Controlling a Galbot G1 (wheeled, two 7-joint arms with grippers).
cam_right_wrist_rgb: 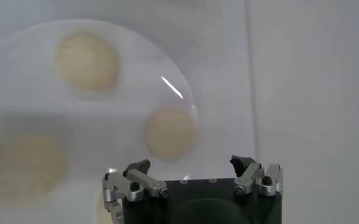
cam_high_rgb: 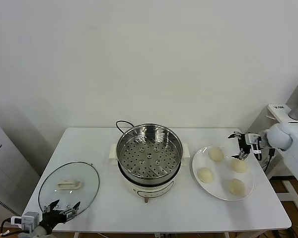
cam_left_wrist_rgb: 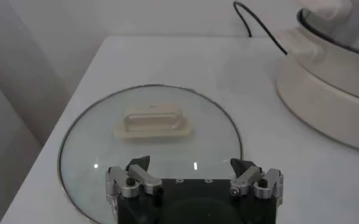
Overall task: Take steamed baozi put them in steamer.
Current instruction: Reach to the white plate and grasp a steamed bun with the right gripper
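Only the head view shows the steamer (cam_high_rgb: 149, 152) basket empty; both hands spread apart.

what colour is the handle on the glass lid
Cream, on the clear glass lid; its handle shows best in the left wrist view.

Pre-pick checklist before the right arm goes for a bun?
1. Right gripper open, empty, over the plate's far edge: ok.
2. Four baozi on the white plate, none grasped: ok.
3. Steamer uncovered, basket empty: ok.
4. Glass lid flat on the table, away from the steamer: ok.
5. Left gripper open, parked at the lid's near edge: ok.
6. Gripper height above the nearest bun: cannot tell.
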